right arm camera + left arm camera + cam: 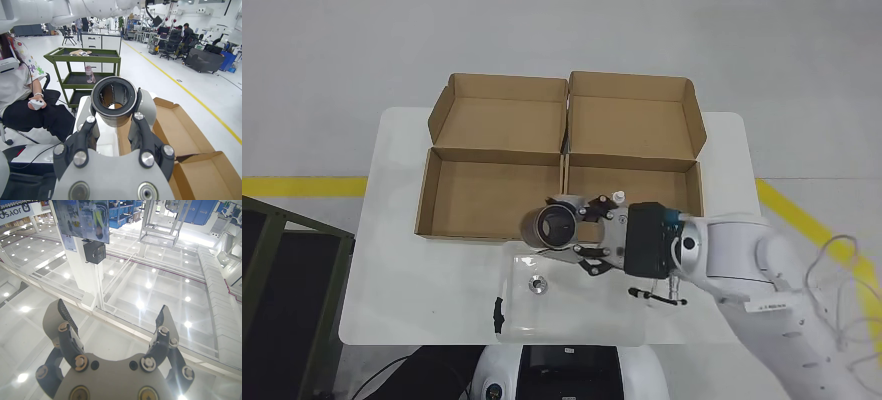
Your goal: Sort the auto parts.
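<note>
- Your right pincer [116, 113] is pinching the bearing [113, 121] across its barrel. A finger sits on each side and the open bore faces up and back toward the wrist.
- Your left pincer [113, 321] is spread wide with nothing between its toothed pads, and it points up at the ceiling.
- From the top view, the bearing [555, 225] hangs above the near walls of the two boxes. It is about where they meet, a shade toward the left one, and it is clear of the table [392, 280].
- Progress, as I read it: early. One part is in your grip and a small white one is already in the right box.
- The left box [482, 195] shows a bare floor with its lid flap folded back, and I see no parts in it.
- The right box [642, 185] holds a small white part, though your arm covers its near edge, so I can't vouch for that strip.
- The clear tray [572, 320] at the near edge of the table holds a small metal ring [537, 284].
- A thin dark piece [654, 295] shows at the tray's right side, attached to your right arm. I can't tell what it is.
- What's left, by my reckoning: place the bearing in a box, then go back to the tray for the ring and whatever else is there.
</note>
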Available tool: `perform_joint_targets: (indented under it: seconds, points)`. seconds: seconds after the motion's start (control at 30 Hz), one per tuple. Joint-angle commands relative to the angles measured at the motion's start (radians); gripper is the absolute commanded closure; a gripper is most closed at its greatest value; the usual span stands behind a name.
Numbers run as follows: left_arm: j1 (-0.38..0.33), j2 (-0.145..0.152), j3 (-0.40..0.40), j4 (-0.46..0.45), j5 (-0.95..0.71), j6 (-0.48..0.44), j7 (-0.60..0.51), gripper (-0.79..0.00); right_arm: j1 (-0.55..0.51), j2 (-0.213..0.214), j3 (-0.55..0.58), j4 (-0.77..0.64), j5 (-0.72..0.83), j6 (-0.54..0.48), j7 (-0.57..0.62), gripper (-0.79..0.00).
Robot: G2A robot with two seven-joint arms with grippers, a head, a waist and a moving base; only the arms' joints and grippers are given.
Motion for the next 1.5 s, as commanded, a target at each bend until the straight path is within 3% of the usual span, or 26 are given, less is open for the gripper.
perform_joint_targets:
  seconds: [0.0,0.4,0.9,1.47]
  points:
    - [0.0,0.0,0.0,0.0,0.0,0.0,0.0,-0.785,0.009,-0.002,0.0,-0.006,0.0,0.006,-0.01,0.0]
    - [0.0,0.0,0.0,0.0,0.0,0.0,0.0,-0.785,0.014,-0.01,0.019,-0.001,-0.013,0.029,-0.122,0.0]
    - [0.0,0.0,0.0,0.0,0.0,0.0,0.0,-0.785,0.01,-0.013,0.024,0.028,-0.002,0.008,-0.146,0.0]
    - [0.0,0.0,0.0,0.0,0.0,0.0,0.0,-0.785,0.126,-0.06,-0.237,0.216,-0.1,0.08,0.007,0.0]
